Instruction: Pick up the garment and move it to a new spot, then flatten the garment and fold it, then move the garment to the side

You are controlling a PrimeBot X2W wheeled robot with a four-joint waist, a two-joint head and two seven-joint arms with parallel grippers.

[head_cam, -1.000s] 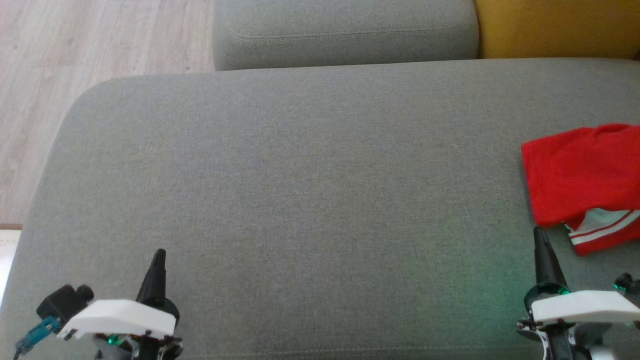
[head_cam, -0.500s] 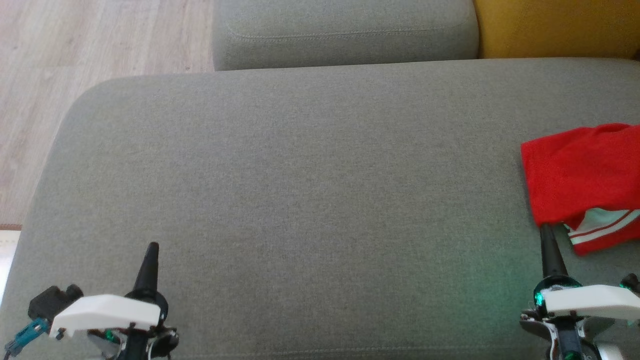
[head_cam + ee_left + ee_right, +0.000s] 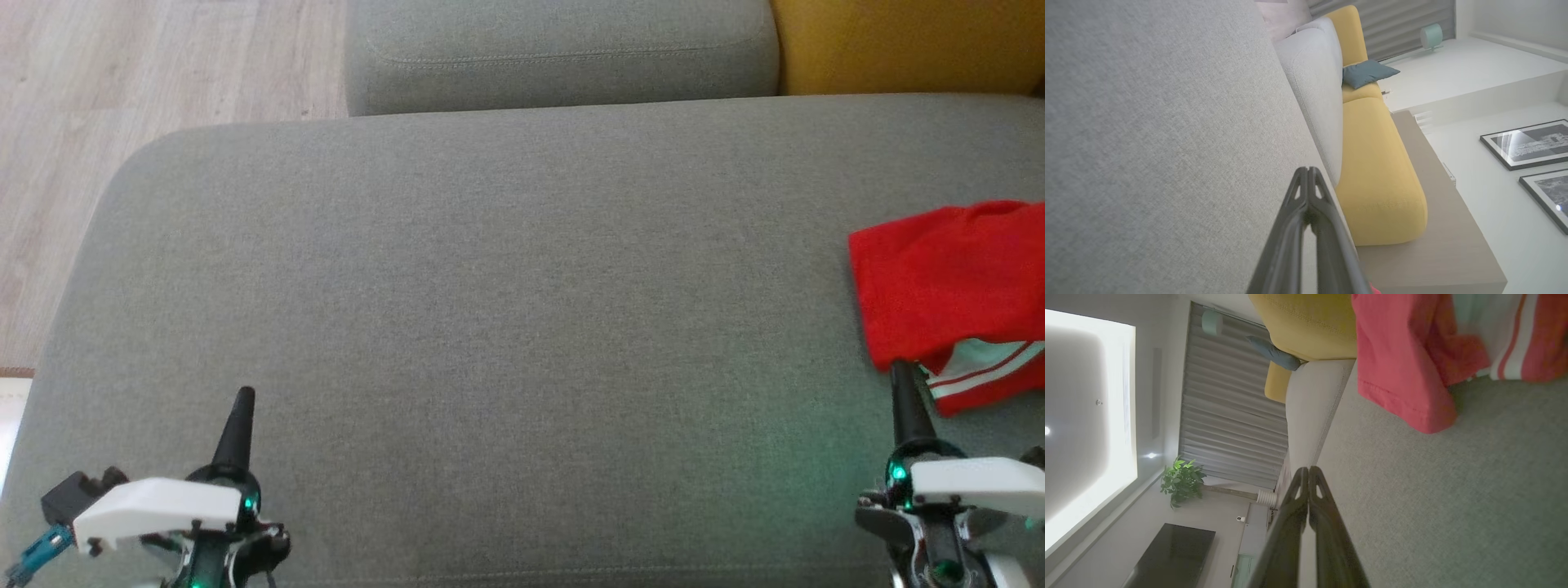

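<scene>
A red garment (image 3: 947, 278) with a white and red striped part lies folded on the grey sofa seat (image 3: 506, 310) at the right edge of the head view. In the right wrist view the garment (image 3: 1404, 363) fills the top right. My right gripper (image 3: 900, 371) is shut and empty, its tip just below the garment's near left corner; whether it touches the cloth I cannot tell. The right gripper (image 3: 1308, 470) shows its fingers pressed together. My left gripper (image 3: 244, 395) sits at the lower left, far from the garment, shut and empty, as the left gripper (image 3: 1308, 170) confirms.
A grey back cushion (image 3: 563, 49) lies beyond the seat, with a yellow cushion (image 3: 906, 41) to its right. Wooden floor (image 3: 122, 82) shows past the seat's rounded left edge. A yellow sofa section (image 3: 1376, 163) and a blue pillow (image 3: 1367, 72) appear in the left wrist view.
Both arms moved slightly up in the head view. The left gripper shifted slightly left, the right slightly right. The garment stayed put.
</scene>
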